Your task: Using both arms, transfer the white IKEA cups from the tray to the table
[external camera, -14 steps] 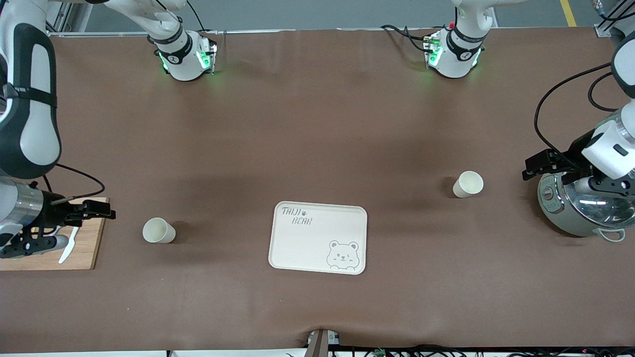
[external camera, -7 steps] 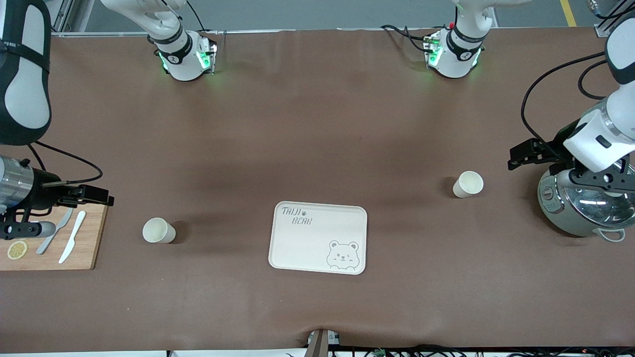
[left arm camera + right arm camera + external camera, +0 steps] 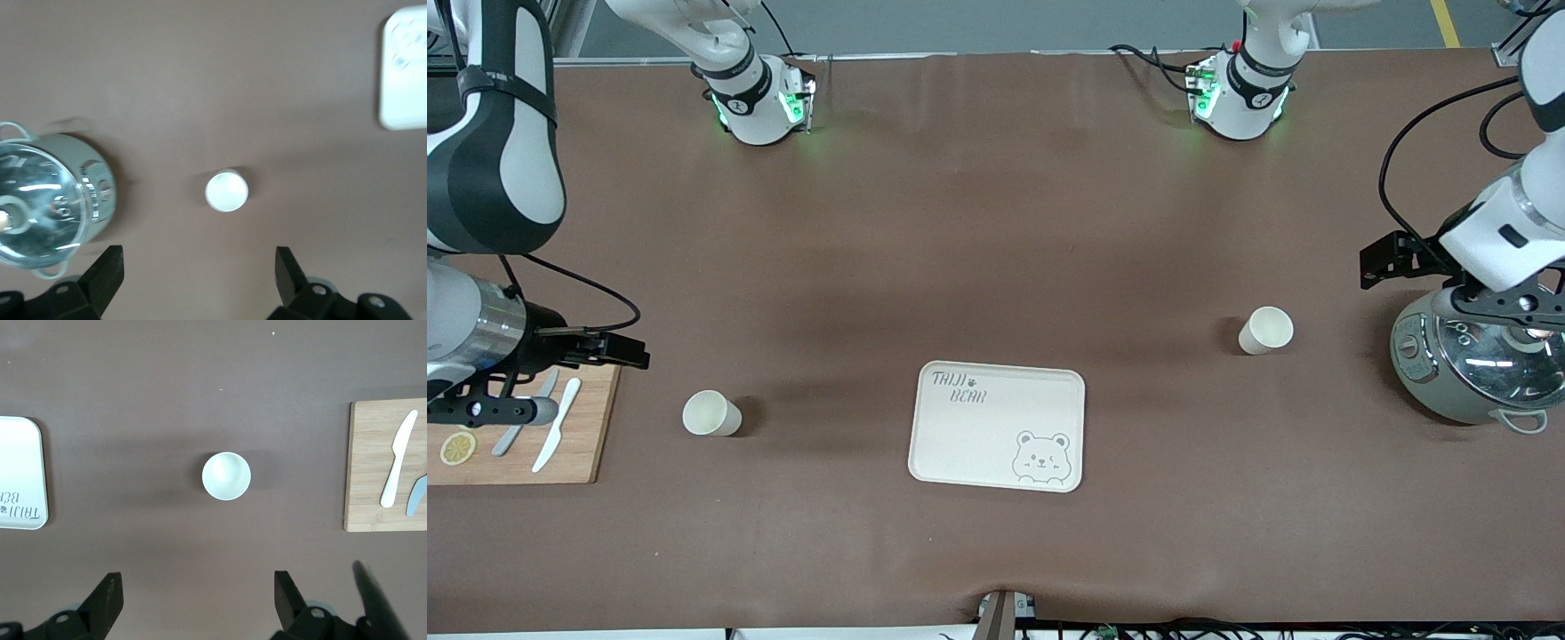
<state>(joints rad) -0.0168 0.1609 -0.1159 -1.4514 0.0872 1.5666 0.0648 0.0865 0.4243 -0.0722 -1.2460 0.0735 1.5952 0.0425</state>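
Two white IKEA cups stand upright on the brown table. One cup (image 3: 711, 413) (image 3: 226, 475) is toward the right arm's end, the other cup (image 3: 1265, 331) (image 3: 227, 191) toward the left arm's end. The bear-printed tray (image 3: 996, 427) lies between them. My right gripper (image 3: 627, 349) (image 3: 197, 581) hangs open over the table between the cutting board and its cup, holding nothing. My left gripper (image 3: 1383, 258) (image 3: 198, 260) hangs open over the table beside the grey pot, apart from its cup, with bare table between its fingers.
A grey pot with a glass lid (image 3: 1476, 373) (image 3: 47, 200) stands at the left arm's end. A wooden cutting board (image 3: 525, 436) (image 3: 387, 467) with a white knife (image 3: 557, 425), a grey knife and a lemon slice (image 3: 457, 448) lies at the right arm's end.
The right gripper has risen, uncovering the knives and lemon slice. The left gripper has shifted toward the arms' bases, beside the pot. Cups and tray have not moved.
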